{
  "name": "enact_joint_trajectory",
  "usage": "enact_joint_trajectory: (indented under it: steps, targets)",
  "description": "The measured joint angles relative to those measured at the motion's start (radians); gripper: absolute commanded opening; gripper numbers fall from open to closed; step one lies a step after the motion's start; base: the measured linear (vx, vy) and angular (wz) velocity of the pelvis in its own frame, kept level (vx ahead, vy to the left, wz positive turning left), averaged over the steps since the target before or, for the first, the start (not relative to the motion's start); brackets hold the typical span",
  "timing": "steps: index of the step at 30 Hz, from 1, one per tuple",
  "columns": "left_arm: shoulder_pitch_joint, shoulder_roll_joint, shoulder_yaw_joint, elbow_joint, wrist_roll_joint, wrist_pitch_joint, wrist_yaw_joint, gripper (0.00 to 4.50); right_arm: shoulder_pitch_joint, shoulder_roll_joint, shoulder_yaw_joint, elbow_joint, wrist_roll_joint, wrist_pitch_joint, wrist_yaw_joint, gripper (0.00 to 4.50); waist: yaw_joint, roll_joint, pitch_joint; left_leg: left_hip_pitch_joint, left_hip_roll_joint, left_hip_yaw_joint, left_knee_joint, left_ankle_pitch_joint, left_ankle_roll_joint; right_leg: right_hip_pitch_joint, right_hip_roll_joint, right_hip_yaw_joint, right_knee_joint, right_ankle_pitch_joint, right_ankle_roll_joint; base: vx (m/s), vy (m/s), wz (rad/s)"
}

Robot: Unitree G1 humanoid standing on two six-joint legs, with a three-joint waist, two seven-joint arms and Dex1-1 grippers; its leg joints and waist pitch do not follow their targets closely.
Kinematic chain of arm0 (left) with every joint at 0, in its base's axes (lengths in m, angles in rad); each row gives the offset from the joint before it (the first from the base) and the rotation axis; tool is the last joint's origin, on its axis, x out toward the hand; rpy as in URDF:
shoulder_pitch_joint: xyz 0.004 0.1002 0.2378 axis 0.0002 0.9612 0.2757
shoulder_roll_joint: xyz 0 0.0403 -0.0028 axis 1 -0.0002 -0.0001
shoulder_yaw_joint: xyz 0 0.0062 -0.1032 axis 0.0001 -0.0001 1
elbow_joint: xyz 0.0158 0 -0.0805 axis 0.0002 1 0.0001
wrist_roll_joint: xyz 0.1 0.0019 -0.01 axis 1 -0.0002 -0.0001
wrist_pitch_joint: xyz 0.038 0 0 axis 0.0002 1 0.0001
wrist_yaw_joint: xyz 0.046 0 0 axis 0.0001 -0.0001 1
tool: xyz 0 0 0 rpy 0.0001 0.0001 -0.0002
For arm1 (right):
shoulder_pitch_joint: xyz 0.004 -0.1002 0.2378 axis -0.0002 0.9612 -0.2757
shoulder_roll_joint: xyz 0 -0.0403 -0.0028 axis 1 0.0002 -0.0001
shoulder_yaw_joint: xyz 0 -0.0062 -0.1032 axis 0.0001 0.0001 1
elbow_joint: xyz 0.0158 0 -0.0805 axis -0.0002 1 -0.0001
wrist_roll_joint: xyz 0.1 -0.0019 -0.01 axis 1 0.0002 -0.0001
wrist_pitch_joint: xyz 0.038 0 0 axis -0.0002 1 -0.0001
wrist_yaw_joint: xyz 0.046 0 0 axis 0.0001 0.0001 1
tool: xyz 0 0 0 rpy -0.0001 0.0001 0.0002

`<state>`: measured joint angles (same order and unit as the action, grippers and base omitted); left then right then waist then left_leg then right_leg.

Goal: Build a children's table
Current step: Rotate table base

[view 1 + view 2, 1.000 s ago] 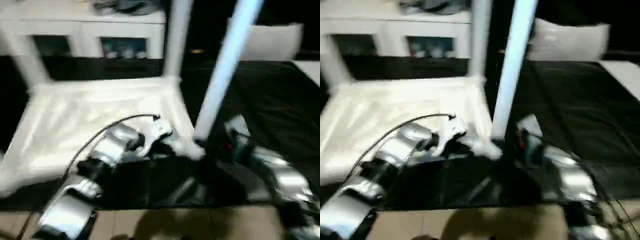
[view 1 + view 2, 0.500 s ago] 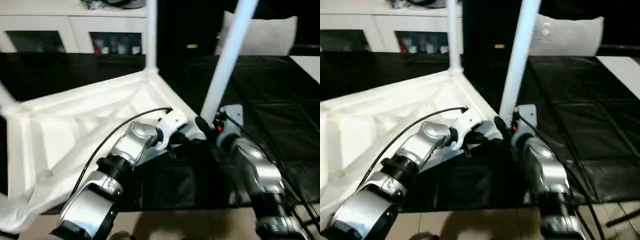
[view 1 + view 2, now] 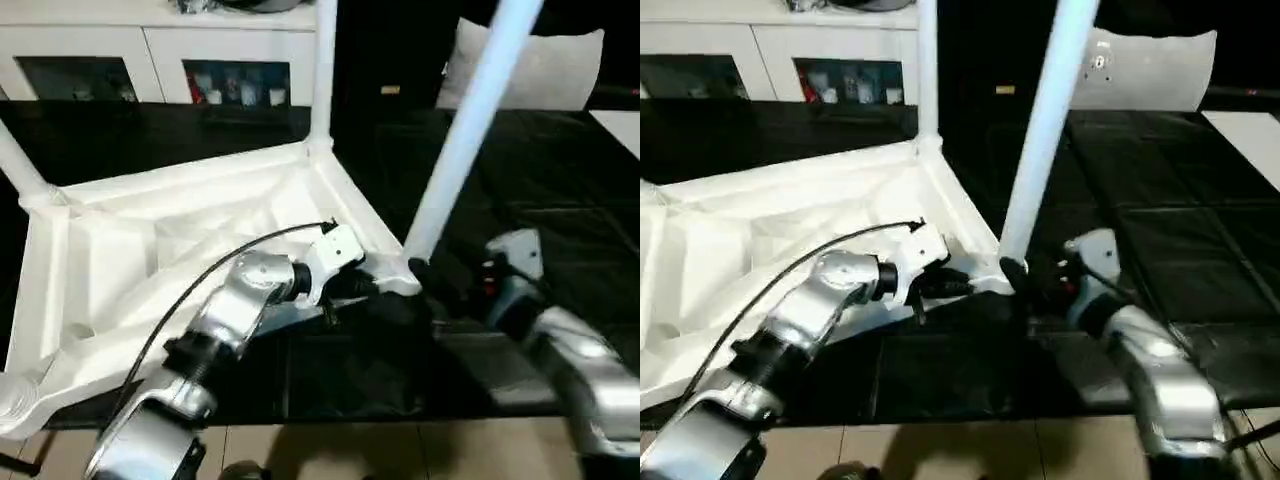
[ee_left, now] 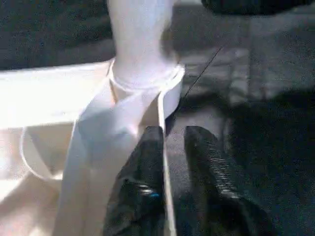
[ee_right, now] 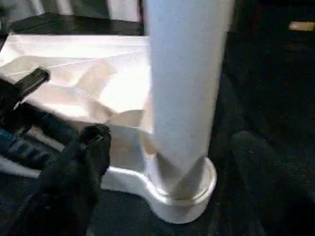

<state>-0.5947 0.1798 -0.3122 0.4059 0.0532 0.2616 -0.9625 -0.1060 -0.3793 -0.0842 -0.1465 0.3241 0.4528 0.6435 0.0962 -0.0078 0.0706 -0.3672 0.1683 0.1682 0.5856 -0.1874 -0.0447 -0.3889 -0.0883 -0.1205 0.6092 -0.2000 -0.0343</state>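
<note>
From the head, the upturned tabletop [image 3: 190, 250] lies on the black work table [image 3: 560, 180], a leg [image 3: 470, 120] standing in its near right corner socket; seating that leg seems done, and pulling both arms clear comes next. White cabinets [image 3: 150, 60] line the far wall.

Left wrist: the left gripper [image 4: 170, 140] is opening astride the tabletop's rim.

Right wrist: the right gripper [image 5: 172, 142] stands spread either side of the leg, released.

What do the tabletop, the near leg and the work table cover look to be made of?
Tabletop: probably moulded white plastic, semi-gloss, with ribs cast into its upturned underside.
Near leg: smooth white tube, likely the same plastic, seated in a round corner socket.
Cover: thin black sheeting, apparently plastic film or coated fabric, creased with a faint sheen.
</note>
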Motion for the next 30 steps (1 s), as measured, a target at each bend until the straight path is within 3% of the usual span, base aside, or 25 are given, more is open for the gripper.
enact_joint_trajectory:
  steps: [1,2,6,11,15,19,22,30]
  targets:
    - [0.015,0.022,0.000,-0.033,0.000,0.012,-0.011,1.01,0.002,-0.013,0.008,-0.012,0.010,0.023,0.015,4.43,-0.004,0.000,0.000,0.000,0.000,0.000,0.000,0.000,0.000,0.000,0.000,0.000,0.000,0.000,0.000,0.000,0.000,0.00]
    - [0.040,0.057,0.002,-0.089,0.000,0.045,-0.021,1.34,0.003,-0.029,0.020,-0.025,0.021,0.056,0.031,4.50,-0.009,-0.001,0.000,0.000,0.001,0.001,-0.001,0.000,0.000,0.000,0.001,0.000,0.000,0.000,0.000,0.000,0.000,0.00]
    - [0.109,0.146,0.023,-0.225,0.000,0.135,-0.053,1.57,0.011,-0.045,0.048,-0.061,0.041,0.114,0.063,4.50,-0.010,-0.003,0.002,0.000,0.003,0.001,0.000,0.000,-0.002,-0.001,0.002,0.000,0.000,-0.003,0.004,0.000,0.000,0.00]
    - [0.189,0.263,0.061,-0.383,-0.018,0.220,-0.087,1.87,-0.015,-0.018,0.105,-0.087,0.051,0.126,0.068,4.50,-0.008,-0.004,0.002,0.002,0.003,0.002,0.001,-0.003,-0.006,-0.002,0.002,0.000,0.000,-0.002,0.004,0.000,0.000,0.00]
    - [0.253,0.358,0.098,-0.490,-0.015,0.283,-0.091,2.26,-0.115,0.085,0.170,0.012,-0.022,0.060,0.002,4.50,-0.013,-0.004,0.002,0.002,0.003,0.002,0.001,-0.002,-0.008,-0.004,0.002,0.001,0.001,0.000,0.000,0.000,0.000,0.00]
    - [0.271,0.383,0.120,-0.556,-0.016,0.326,-0.090,2.40,-0.185,0.133,0.212,0.098,-0.063,0.021,-0.035,4.50,-0.001,-0.004,0.002,0.001,0.003,0.002,0.001,-0.002,-0.009,-0.004,0.002,0.001,0.002,0.003,-0.003,0.000,0.000,0.00]
    - [0.281,0.404,0.119,-0.572,-0.009,0.346,-0.080,2.40,-0.288,0.186,0.245,0.252,-0.124,-0.045,-0.088,4.50,-0.007,-0.005,0.001,0.001,0.004,0.002,0.002,-0.001,-0.010,-0.004,0.002,0.001,0.003,0.004,-0.003,0.000,0.000,0.00]
    - [0.313,0.440,0.093,-0.583,0.030,0.347,-0.051,2.40,-0.378,0.242,0.249,0.445,-0.199,-0.128,-0.232,4.50,-0.002,-0.006,0.001,0.001,0.004,0.002,0.005,0.000,-0.010,-0.004,0.002,0.002,0.004,0.005,-0.003,0.000,0.000,0.00]
